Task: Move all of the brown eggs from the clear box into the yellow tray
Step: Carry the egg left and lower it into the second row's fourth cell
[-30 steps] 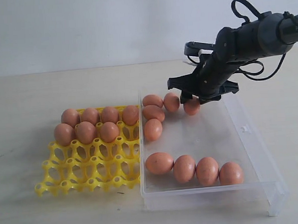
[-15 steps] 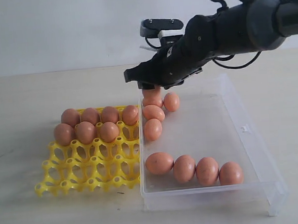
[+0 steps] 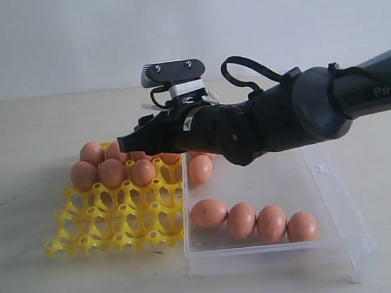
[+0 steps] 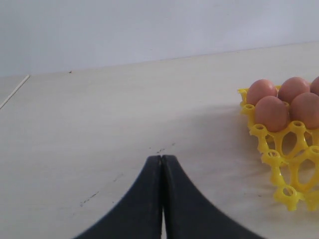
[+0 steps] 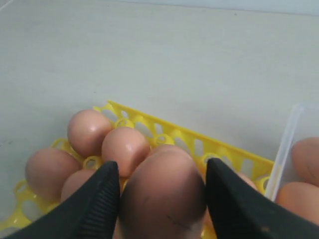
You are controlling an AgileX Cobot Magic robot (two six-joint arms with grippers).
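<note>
exterior view: your right gripper (image 3: 128, 143) hangs over the back rows of the bright yellow plastic lattice tray (image 3: 88, 224); four orange-brown oval eggs (image 3: 242, 221) line the near wall of the large clear plastic box (image 3: 333, 205). left wrist view: your left gripper (image 4: 162, 162) is pressed together. right wrist view: the right gripper clamps one such egg (image 5: 162, 204) above the tray.
</note>
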